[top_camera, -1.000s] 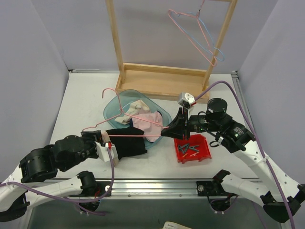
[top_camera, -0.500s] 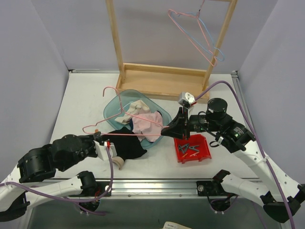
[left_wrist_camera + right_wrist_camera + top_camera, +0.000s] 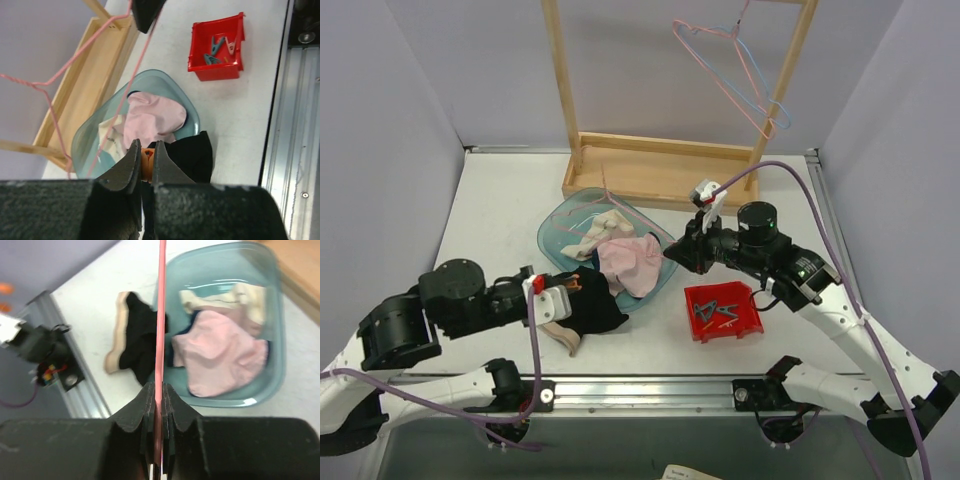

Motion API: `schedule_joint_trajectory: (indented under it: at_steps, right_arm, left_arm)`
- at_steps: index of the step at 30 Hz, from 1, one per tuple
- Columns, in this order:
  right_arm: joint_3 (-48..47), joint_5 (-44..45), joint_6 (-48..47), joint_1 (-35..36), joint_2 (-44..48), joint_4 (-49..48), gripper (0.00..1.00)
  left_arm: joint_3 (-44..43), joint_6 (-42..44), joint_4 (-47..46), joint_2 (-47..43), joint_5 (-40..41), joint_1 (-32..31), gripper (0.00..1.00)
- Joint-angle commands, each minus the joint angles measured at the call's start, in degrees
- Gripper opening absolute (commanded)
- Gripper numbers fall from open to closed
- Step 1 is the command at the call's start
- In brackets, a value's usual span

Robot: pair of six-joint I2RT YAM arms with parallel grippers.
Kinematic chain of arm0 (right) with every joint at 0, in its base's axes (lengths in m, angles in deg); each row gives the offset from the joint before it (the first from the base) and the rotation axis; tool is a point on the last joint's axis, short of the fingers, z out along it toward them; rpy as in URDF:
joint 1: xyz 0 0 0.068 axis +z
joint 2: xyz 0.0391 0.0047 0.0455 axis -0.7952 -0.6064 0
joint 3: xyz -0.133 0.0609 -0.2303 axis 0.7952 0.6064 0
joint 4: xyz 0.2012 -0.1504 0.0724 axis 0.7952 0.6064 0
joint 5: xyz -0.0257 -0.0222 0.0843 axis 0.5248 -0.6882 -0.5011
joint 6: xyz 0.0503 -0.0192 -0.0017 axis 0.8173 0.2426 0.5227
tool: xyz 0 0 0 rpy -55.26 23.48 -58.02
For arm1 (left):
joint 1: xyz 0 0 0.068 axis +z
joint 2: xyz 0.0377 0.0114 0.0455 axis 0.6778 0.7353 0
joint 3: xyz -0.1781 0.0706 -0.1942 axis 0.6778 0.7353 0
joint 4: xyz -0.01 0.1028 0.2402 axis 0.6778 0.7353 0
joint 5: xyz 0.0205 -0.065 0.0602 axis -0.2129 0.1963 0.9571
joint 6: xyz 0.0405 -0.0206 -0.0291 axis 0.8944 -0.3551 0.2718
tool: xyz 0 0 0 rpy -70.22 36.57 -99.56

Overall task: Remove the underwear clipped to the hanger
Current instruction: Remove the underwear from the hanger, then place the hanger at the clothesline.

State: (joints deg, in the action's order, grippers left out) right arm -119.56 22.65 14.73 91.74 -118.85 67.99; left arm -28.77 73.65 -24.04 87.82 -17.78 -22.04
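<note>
the left gripper (image 3: 146, 151) is clenched on an orange clothespin (image 3: 146, 161) held well above the black underwear (image 3: 192, 155), which lies on the table far below its fingertips, against the teal basin (image 3: 160, 82). the pale pink underwear (image 3: 152, 112) lies in the basin, farther ahead. the right gripper (image 3: 159, 390) grasps the pink hanger (image 3: 161, 315) by its wire, above the basin. a red bin (image 3: 720, 325) of clothespins sits near its wrist.

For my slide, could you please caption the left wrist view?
Left gripper shut on an orange clothespin high above the black underwear, pink hanger alongside.
</note>
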Motion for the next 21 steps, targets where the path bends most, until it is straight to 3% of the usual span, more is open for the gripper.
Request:
schedule_joint_trajectory:
  at_steps: [1,4,9,17,21]
  right_arm:
    - [-3.10,16.53,1.23,-0.75,1.61,-1.49,0.00]
    - [-3.72,23.31,1.85,-1.36,4.07,-2.63,0.00]
    - [-5.56,25.79,0.62,-2.95,4.61,-6.67,0.00]
    - [-16.36,36.69,-3.69,-3.30,-4.96,-12.74,0.00]
    - [-24.01,35.92,-1.76,-7.68,-11.82,-12.57,0.00]
  left_arm:
    - [3.35,-6.14,-9.88,1.63,-6.38,0.11,0.03]
    - [9.86,-9.39,-17.79,-0.91,-6.28,0.11,0.03]
    - [17.50,-15.28,-29.47,-2.41,-6.81,0.02,0.03]
    - [23.40,-21.00,-38.11,-1.09,-5.76,-0.07,0.03]
    - [24.81,-22.05,-40.13,-2.23,-4.53,-0.07,0.03]
